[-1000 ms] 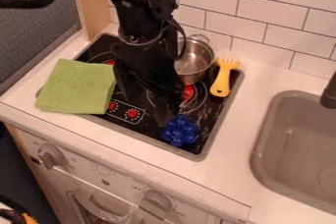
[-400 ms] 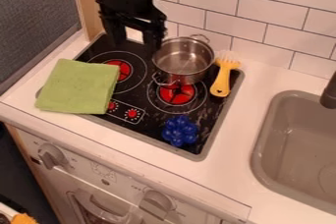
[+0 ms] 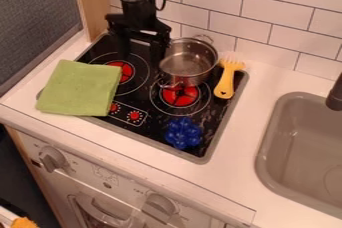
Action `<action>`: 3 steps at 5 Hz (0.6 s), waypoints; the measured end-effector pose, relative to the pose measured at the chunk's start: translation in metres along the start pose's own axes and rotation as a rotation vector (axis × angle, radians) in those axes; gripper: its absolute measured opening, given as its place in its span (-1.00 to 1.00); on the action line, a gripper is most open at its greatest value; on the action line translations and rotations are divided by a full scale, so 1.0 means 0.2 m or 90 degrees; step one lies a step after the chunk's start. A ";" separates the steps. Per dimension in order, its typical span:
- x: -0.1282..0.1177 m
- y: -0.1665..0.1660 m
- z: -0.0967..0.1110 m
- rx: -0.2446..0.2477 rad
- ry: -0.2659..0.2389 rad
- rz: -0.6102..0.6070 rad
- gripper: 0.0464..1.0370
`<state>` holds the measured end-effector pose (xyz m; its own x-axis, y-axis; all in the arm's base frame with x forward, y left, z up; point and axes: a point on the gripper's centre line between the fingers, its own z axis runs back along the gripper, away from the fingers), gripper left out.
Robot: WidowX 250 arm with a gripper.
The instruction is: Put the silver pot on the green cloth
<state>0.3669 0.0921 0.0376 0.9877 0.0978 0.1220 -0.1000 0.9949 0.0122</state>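
Gripper (image 3: 141, 56) hangs wide open at about 9 to 10 o'clock of the silver pot (image 3: 188, 67), nothing between its fingers. Finger on the pot side sits right by the rim; can't tell if it touches. Other finger stands well off, over the 9 o'clock side, above the stove top (image 3: 143, 109).

Pot is upright toward the 12 o'clock side of the stove, partly over a red burner mark (image 3: 179, 97). One handle points to about 1 o'clock, the other to about 7. Green cloth (image 3: 80, 88) lies flat, roughly 8 to 9 o'clock of the pot, well apart from it. Yellow fork-like utensil (image 3: 227, 83) at 4 o'clock of pot, blue knobbly item (image 3: 183, 133) at 6.

Step in hand looks like lining up for the grasp; pot not on cloth. Next move likely: shift toward 3 o'clock, get the fingers either side of the pot's wall, lower, close, check grip, lift, carry toward 8 to 9 o'clock. Risk: pot-side finger bumps the rim and pushes the pot off.
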 end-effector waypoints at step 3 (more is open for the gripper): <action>0.08 -0.05 -0.15 -0.010 0.020 0.036 0.82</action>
<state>0.3869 0.0839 0.0101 0.9839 0.1538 0.0912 -0.1537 0.9881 -0.0088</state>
